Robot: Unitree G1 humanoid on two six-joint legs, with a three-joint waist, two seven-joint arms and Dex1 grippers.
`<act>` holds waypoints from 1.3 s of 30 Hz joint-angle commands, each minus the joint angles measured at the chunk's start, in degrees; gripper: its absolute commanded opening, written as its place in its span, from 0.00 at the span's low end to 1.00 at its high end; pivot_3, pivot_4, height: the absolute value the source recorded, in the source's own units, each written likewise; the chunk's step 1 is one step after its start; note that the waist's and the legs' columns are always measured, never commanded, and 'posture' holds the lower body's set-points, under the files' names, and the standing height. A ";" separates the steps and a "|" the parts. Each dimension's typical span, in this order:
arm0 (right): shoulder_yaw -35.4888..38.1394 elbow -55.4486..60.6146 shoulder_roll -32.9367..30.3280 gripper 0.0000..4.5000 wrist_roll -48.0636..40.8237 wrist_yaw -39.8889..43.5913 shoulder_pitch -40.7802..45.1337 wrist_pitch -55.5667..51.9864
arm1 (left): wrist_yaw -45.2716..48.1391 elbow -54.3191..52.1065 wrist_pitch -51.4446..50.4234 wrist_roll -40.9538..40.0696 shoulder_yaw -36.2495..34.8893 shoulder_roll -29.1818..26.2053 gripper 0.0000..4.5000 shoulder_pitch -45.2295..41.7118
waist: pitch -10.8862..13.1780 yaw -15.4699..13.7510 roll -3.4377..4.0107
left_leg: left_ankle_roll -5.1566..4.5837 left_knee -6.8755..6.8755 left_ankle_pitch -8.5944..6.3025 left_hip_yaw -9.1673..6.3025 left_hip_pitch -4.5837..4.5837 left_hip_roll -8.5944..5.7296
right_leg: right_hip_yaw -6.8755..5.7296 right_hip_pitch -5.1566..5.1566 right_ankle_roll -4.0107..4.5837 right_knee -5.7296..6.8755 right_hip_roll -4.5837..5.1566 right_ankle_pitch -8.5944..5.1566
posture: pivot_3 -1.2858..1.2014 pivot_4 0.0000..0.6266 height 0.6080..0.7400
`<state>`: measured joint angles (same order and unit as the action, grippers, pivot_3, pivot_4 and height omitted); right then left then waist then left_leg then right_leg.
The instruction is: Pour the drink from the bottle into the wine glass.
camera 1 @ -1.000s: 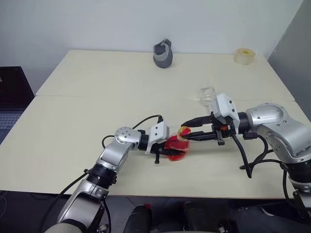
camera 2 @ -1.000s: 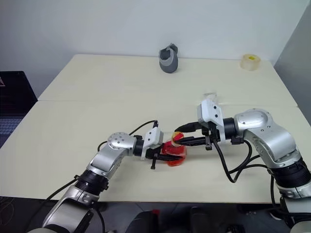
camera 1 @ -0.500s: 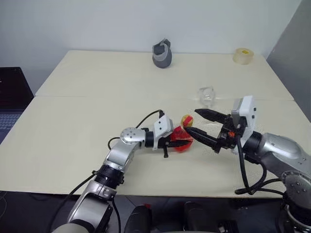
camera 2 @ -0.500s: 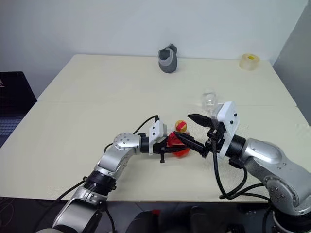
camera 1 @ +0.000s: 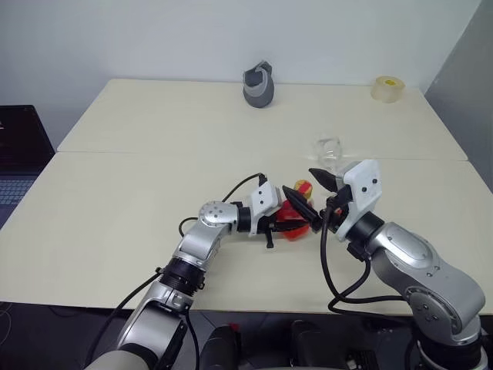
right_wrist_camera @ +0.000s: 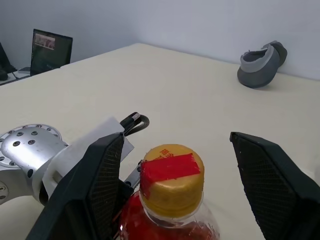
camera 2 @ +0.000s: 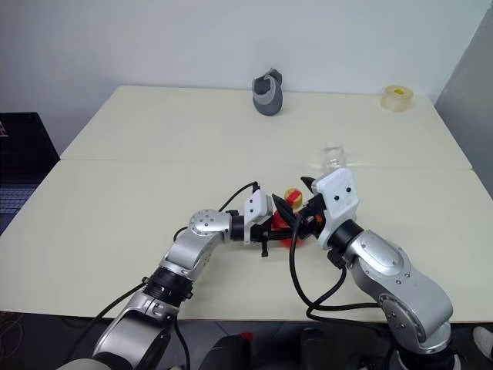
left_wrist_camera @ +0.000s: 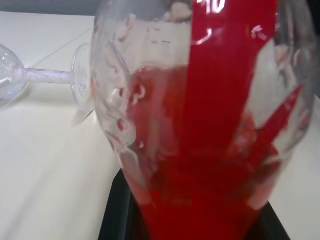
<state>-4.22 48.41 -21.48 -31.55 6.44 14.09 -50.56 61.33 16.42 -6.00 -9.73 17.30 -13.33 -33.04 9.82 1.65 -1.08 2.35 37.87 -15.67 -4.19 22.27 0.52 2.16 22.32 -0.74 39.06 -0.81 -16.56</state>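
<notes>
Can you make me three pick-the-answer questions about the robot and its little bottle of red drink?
1. Where is the dark grey shoe?
A. At the far edge of the pale wooden table
B. Inside the left gripper
C. Right beside the bottle

2. What colour is the cap of the small clear plastic bottle?
A. Blue
B. Yellow with a red strip
C. All black

3. How is the right gripper?
A. Shut on the cap
B. Holding a glass
C. Open, with one black finger on each side of the cap

Answers:
1 A: the shoe stands far back on the table, well away from both arms.
2 B: the right wrist view shows a yellow cap with red across its top.
3 C: there are gaps between the cap and both fingers, while the left gripper grips the bottle's body.
</notes>
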 commanded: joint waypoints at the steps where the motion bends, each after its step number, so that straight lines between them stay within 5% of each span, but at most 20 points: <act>1: 0.92 2.32 -0.26 0.67 -0.31 0.70 -0.24 0.26 | -0.19 -0.84 1.22 -0.06 -0.70 0.05 0.17 -1.22 | 0.00 0.00 0.00 | 0.00 0.00 0.00 0.00 0.00 0.00 | 0.00 0.00 0.00 0.00 0.00 0.00 | 0.52 0.24 1.00; 6: 1.20 1.82 -0.83 0.29 -0.05 1.57 -0.33 0.19 | -0.31 -0.60 1.24 0.02 -0.97 -0.21 0.17 -1.52 | 0.00 0.01 0.00 | 0.00 0.00 0.00 0.00 0.00 -0.01 | 0.00 0.00 0.00 0.00 -0.01 0.00 | 0.52 0.24 1.00; 12: 2.39 0.45 -2.45 0.28 -1.83 6.06 -0.49 1.39 | -0.11 -1.17 0.98 -0.18 -1.22 -0.33 0.17 -1.46 | 0.00 0.01 0.00 | 0.00 0.00 0.00 0.01 0.00 -0.01 | 0.00 0.00 0.00 0.00 -0.01 0.00 | 0.52 0.24 1.00; 22: 0.33 -23.58 -21.38 0.28 -7.06 45.08 11.28 8.07 | 7.87 -8.73 -0.03 -3.24 0.14 -3.73 0.17 1.22 | 0.13 0.13 0.09 | -0.03 -0.01 -0.01 0.11 -0.11 -0.02 | 0.02 -0.05 0.00 -0.01 -0.09 0.00 | 0.52 0.24 1.00; 30: -0.43 -25.12 -21.70 0.28 -7.60 47.92 14.16 8.48 | 2.84 -7.48 1.16 -2.21 -1.59 -2.29 0.17 1.36 | 0.15 -0.02 0.05 | -0.04 0.00 -0.02 0.04 -0.01 -0.02 | 0.01 -0.02 0.28 -0.04 0.01 0.16 | 0.52 0.24 1.00; 39: 9.24 -5.96 -13.60 0.98 -8.69 25.36 2.44 6.50 | -4.06 -6.66 0.38 -2.19 -4.35 -0.69 0.17 2.11 | 0.17 -0.10 0.03 | -0.02 0.02 -0.01 -0.03 0.07 0.01 | -0.02 0.03 0.23 0.00 0.04 0.14 | 0.52 0.24 1.00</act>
<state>3.27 38.06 -35.90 -39.57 35.74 16.79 -44.16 57.80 11.84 -6.15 -10.52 13.76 -14.71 -30.51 9.98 1.54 -1.05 2.33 37.89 -15.67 -4.23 22.34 0.51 2.13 22.34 -0.60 39.05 -0.77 -16.47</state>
